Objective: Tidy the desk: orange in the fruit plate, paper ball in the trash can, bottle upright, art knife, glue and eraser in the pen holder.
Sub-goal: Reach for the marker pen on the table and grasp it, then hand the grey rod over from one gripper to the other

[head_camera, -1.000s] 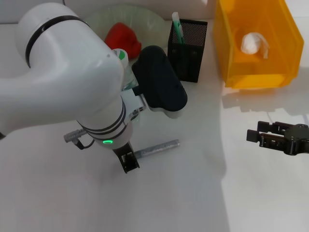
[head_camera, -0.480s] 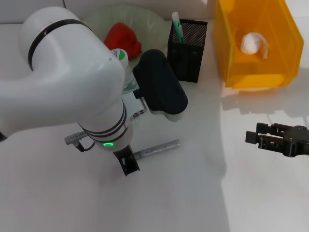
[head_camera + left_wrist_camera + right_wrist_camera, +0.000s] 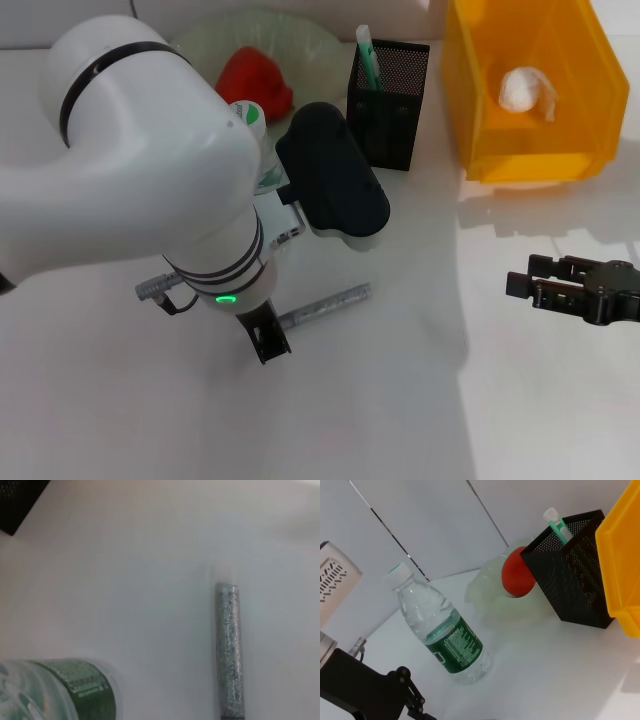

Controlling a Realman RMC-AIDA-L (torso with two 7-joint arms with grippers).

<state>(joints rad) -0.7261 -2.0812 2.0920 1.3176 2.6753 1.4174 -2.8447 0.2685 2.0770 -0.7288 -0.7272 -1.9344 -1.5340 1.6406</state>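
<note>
From the head camera I am seeing the left gripper point(image 3: 266, 345) hanging low over the near-left part of the desk point(image 3: 400, 400), its big white arm bending across that side. Its dark fingers are sitting at the near end of the glue point(image 3: 325, 308), which is lying flat on the desk; I cannot tell whether they are apart or pressed together. The bottle point(image 3: 252, 125) is standing behind the arm. At the far edge the orange point(image 3: 254, 80) is resting in the fruit plate point(image 3: 200, 40), the art knife point(image 3: 367, 58) is standing in the pen holder point(image 3: 388, 100), and a paper ball point(image 3: 525, 90) is lying in the trash can point(image 3: 530, 150) at the far-right corner. The right gripper point(image 3: 520, 283) is hovering over bare desk by the right edge, fingers apart, holding nothing.

The left wrist camera is showing the glue point(image 3: 229, 650) alone on white surface, the bottle point(image 3: 60, 690) well apart.

The right wrist camera is showing the bottle point(image 3: 442, 632) upright, open desk around it.
</note>
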